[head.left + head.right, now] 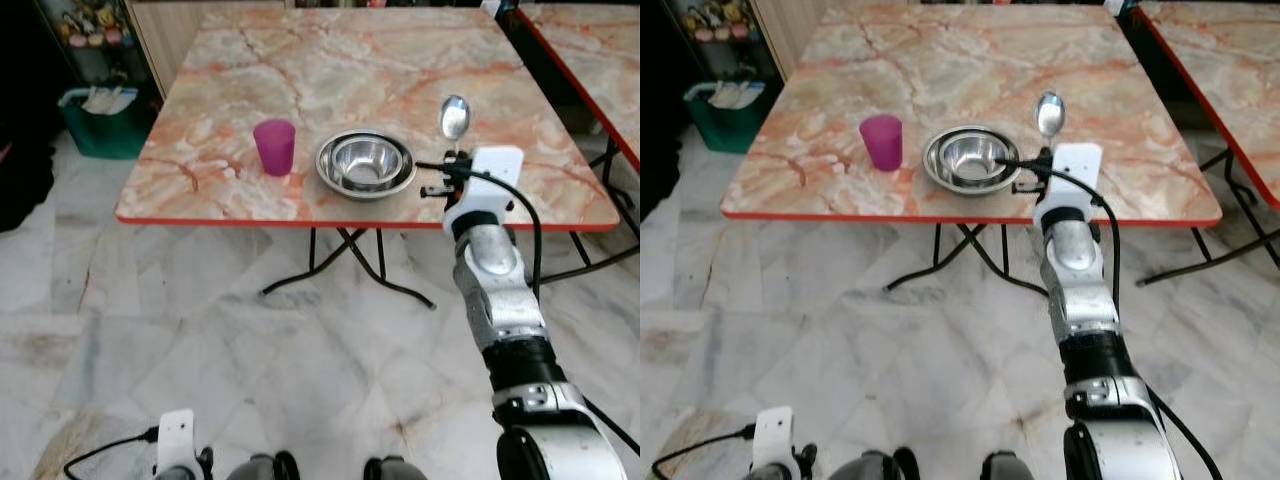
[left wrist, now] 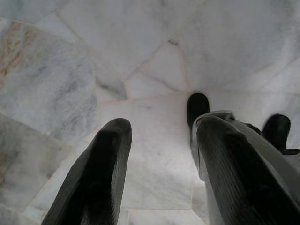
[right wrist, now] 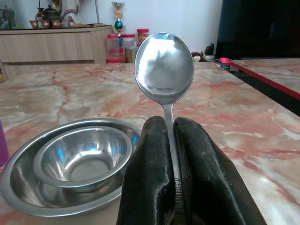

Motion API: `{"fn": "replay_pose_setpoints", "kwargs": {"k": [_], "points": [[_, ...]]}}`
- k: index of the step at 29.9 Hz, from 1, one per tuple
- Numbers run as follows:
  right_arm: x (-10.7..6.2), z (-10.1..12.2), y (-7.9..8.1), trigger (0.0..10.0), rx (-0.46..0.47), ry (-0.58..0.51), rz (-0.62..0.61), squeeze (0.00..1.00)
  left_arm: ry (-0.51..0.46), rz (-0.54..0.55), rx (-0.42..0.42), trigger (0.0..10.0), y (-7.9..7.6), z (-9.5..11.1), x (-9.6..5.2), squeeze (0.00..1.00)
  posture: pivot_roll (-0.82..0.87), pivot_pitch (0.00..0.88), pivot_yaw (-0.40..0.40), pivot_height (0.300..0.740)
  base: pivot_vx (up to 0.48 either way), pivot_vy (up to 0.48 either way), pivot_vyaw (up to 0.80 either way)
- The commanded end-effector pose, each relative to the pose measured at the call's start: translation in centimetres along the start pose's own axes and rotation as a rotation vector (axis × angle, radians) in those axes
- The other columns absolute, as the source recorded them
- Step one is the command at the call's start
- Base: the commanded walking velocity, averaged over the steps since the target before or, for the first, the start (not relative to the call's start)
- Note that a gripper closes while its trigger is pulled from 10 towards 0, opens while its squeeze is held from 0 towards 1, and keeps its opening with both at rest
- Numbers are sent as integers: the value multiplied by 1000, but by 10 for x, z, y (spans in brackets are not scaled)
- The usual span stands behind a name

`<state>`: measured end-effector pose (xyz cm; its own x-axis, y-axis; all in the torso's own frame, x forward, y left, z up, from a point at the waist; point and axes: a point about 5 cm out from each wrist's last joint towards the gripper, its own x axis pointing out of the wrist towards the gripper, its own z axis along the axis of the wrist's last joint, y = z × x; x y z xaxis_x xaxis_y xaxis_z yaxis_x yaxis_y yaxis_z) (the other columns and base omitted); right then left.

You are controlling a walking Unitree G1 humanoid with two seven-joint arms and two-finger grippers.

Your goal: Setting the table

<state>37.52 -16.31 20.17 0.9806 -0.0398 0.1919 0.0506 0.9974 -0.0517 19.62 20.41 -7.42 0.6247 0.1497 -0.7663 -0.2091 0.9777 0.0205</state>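
- Marble-patterned table (image 1: 300, 70) with a red edge, one standing square ahead of the robot; the edge of a second table (image 1: 590, 50) of the same finish sits to its right.
- Pale marble floor (image 1: 200, 340) under and around both tables.
- Right arm (image 1: 495, 290), silver, extended forward to the table's near edge.
- One green bin (image 1: 100, 122) on the floor beyond the table's left corner.
- Steel bowls, two counted: one smaller bowl (image 3: 84, 157) nested inside one wider bowl (image 3: 23, 187), on the table near its front edge.
- One purple cup (image 1: 275, 146), upright, just left of the bowls and apart from them.
- Left gripper (image 2: 159, 173) well above the floor, fingers spread apart, nothing between them.
- Right gripper (image 3: 171, 154) clenched on the handle of one steel spoon (image 3: 164, 63), just right of the bowls.
- Spoon's long axis upright, round end on top, handle end down between the fingers.
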Motion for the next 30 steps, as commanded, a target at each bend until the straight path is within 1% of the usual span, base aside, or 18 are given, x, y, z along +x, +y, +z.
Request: {"fn": "replay_pose_setpoints", "kwargs": {"k": [1, 11, 15, 21, 30], "points": [[0, 2, 2, 10000, -1, -9, 4, 0, 31, 16, 1, 10000, 4, -10, -2, 0, 12, 174, 9, 711, 326, 0, 0], [0, 1, 4, 10000, -14, -4, 14, 0, 24, 16, 1, 10000, 4, -9, -2, 0, 14, 174, 7, 711, 395, 0, 0], [0, 1, 4, 10000, 1, -2, 12, 0, 21, 16, 1, 10000, 4, -8, -2, 0, 13, 174, 7, 711, 451, 0, 0], [1, 1, 1, 10000, -2, 3, 5, 0, 19, 15, 2, 10000, 3, -7, -2, 0, 14, 174, 7, 711, 456, 0, 0], [1, 1, 2, 10000, 2, 2, 5, 0, 17, 14, -4, 10000, 3, -7, -2, 0, 14, 174, 7, 711, 440, 0, 0]]}}
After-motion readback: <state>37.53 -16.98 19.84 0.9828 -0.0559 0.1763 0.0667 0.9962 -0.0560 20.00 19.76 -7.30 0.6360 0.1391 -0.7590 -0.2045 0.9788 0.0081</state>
